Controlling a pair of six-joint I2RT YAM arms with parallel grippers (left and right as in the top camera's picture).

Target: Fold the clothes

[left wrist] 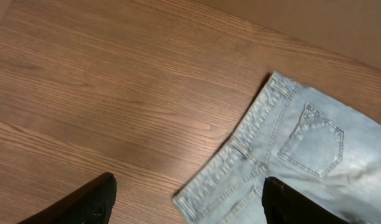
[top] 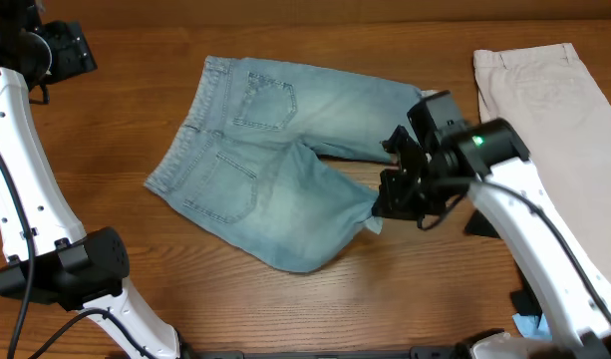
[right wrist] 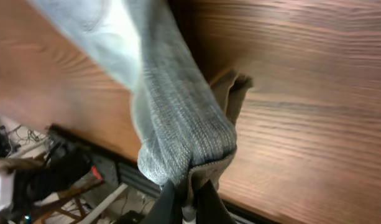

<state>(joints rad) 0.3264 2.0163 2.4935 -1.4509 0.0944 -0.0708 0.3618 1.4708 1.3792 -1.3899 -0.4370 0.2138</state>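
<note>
The blue denim shorts (top: 275, 160) lie in the middle of the brown wooden bench (top: 126, 120). Their back side faces up, so two back pockets show. The waistband is at the left end. The two legs point to the right. The far leg lies flat. The near leg slants toward the near right.

The right claw (top: 383, 209) is at the end of the near leg. Its two fingers are pressed together and pinch the hem of that leg. In the right wrist view the thick hem is bunched up right between the fingers (right wrist: 167, 198), and the rest of the leg runs away from them. The hem is off the bench.

The left claw (left wrist: 189, 202) is at the far left, well apart from the right claw. Its fingers are spread wide and hold nothing. In the left wrist view it hangs above the bench, with the waistband corner and one pocket of the shorts below it.

A pair of beige shorts (top: 544, 100) lies flat at the far right of the bench, apart from the blue ones. A small bit of pale blue cloth (top: 529, 324) peeks out at the near right edge.
</note>
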